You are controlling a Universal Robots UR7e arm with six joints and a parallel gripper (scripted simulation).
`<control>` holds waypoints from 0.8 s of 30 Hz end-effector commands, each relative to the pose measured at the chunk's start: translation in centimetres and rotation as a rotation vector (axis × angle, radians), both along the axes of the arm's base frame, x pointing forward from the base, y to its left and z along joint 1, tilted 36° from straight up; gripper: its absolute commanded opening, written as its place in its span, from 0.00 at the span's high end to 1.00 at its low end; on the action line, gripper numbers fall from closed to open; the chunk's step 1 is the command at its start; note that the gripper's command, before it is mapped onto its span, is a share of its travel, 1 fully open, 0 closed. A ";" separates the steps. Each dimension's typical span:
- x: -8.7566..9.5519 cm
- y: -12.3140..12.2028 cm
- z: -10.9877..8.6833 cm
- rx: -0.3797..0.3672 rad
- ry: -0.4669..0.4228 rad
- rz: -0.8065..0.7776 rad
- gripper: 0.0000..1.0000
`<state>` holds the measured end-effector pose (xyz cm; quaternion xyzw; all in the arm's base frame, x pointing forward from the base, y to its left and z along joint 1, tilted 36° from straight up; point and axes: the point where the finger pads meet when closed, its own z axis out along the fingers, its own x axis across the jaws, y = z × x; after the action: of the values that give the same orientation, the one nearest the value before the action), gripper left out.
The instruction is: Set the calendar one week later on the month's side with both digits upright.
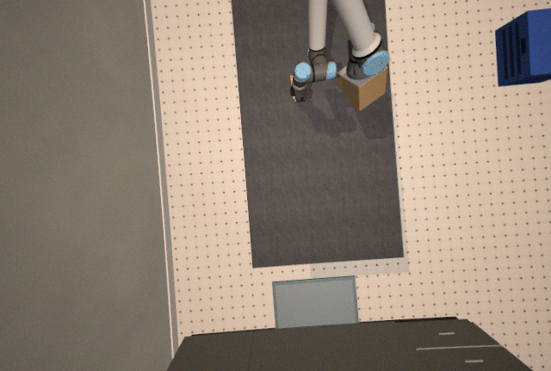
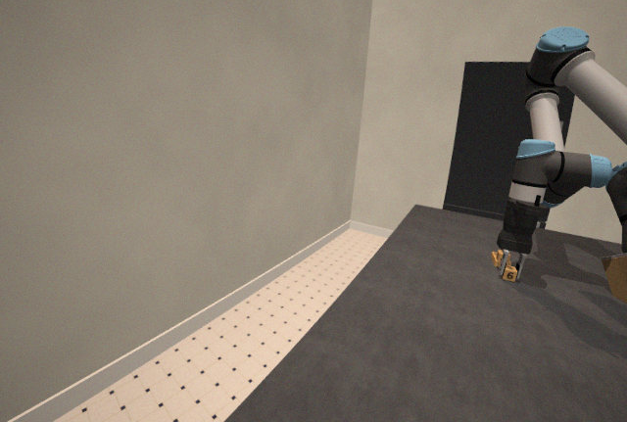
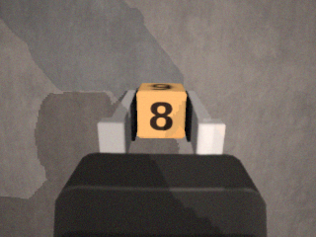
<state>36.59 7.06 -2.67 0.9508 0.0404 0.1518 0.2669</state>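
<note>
My gripper (image 2: 510, 270) (image 3: 161, 106) points down and is shut on an orange cube (image 2: 509, 276) (image 3: 161, 127), with a finger pad against each of two opposite sides. In the wrist view the cube's top face shows a black 8, and a foreshortened digit shows on its far side. In the exterior view the cube's front shows a 6. The cube is at or close to the dark table top; any small gap cannot be told. Other orange calendar parts (image 2: 498, 257) (image 1: 291, 78) stand just behind the gripper, mostly hidden. The tray, the other cube and the month's name cannot be made out.
A tan box (image 1: 361, 93) (image 2: 617, 275) stands on the dark table (image 1: 320, 188) (image 2: 430, 347), beside the gripper and under part of the arm. The table's long edge lies on the calendar's other side. A blue cabinet (image 1: 534, 46) stands off the table.
</note>
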 end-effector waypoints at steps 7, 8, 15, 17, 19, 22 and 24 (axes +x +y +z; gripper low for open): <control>-0.6 1.0 1.6 0.000 -0.001 0.001 0.43; -0.7 1.1 1.9 0.000 -0.001 0.001 0.43; -1.2 2.0 3.3 0.000 -0.001 0.001 0.43; -1.5 2.4 3.9 0.000 -0.001 0.001 0.43; -1.7 2.8 4.6 0.000 -0.001 0.001 0.43; -2.1 3.3 5.5 0.000 -0.001 0.001 0.43; -2.3 3.7 6.0 0.000 -0.001 0.001 0.43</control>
<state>34.78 10.00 2.12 0.9508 0.0404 0.1519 0.2668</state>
